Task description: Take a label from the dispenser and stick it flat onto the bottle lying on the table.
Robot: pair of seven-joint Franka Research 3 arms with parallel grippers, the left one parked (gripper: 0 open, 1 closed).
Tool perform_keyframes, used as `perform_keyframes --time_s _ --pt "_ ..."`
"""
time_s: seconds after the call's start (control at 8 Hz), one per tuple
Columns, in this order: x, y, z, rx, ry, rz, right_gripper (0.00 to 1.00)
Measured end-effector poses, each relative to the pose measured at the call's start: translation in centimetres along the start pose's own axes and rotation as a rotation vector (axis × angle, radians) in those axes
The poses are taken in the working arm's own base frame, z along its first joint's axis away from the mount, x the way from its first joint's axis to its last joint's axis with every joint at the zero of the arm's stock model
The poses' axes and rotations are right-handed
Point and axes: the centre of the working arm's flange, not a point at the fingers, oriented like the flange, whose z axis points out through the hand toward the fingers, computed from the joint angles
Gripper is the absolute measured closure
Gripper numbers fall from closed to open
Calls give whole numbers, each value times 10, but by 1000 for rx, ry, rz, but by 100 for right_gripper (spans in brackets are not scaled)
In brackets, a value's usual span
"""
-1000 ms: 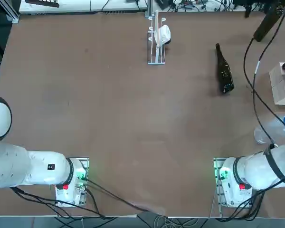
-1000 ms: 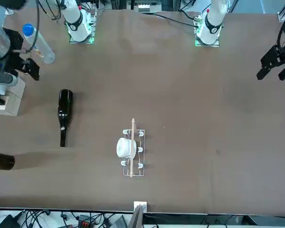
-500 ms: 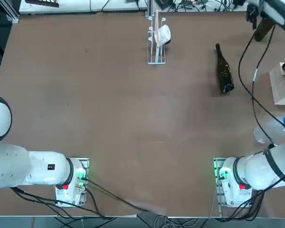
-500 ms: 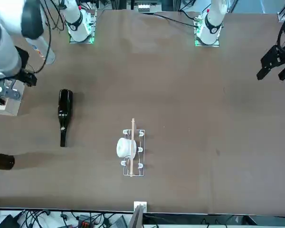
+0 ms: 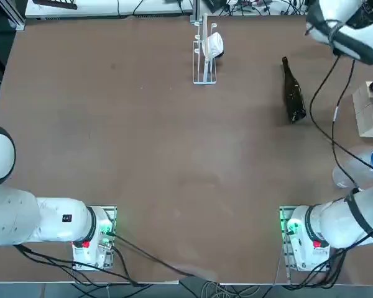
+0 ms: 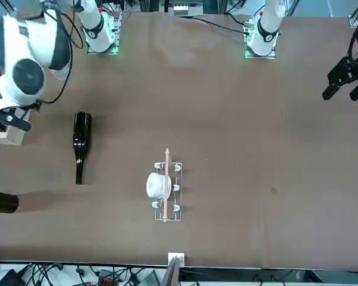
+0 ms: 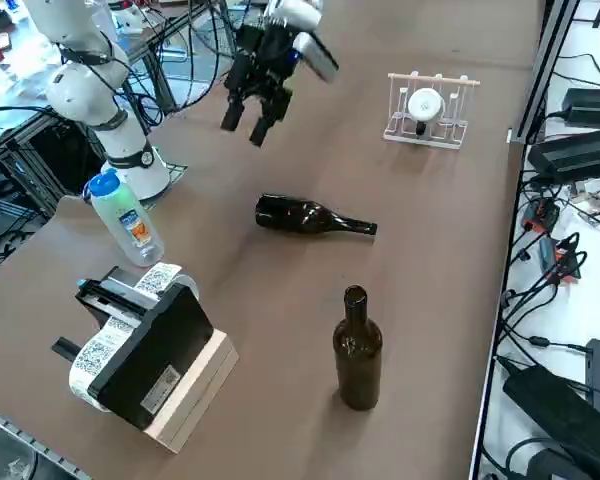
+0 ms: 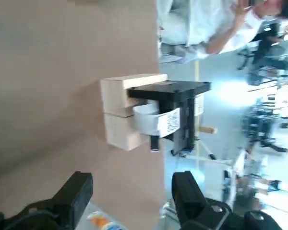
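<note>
Right gripper (image 7: 252, 118): jaws wide, empty, raised over the table, aimed at the dispenser | your black label dispenser on its wooden block (image 7: 150, 360) offers 1 white printed label (image 8: 167, 122) | dark glass bottle (image 7: 310, 217) lies flat, apart, awaiting it.

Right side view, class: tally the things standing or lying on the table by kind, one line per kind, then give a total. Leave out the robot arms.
Dark glass bottles: 2, one lying, one upright
Clear plastic bottle with blue cap: 1
Label dispenser on its wooden block: 1
Clear rack with white lump: 1
Total: 5
</note>
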Motion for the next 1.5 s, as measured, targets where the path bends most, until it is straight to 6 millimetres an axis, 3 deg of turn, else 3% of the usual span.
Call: perform_keyframes --time_s 0.25,0.5,0.75,1.12,1.5 --pt "-3 -6 40 -124 11 -33 1" --pt "-6 -10 94 -226 29 -28 1" --pt "-14 -25 138 -316 33 -31 3" --pt "-13 -53 172 -425 61 -61 10" --pt "-11 -62 206 -493 74 -55 20"
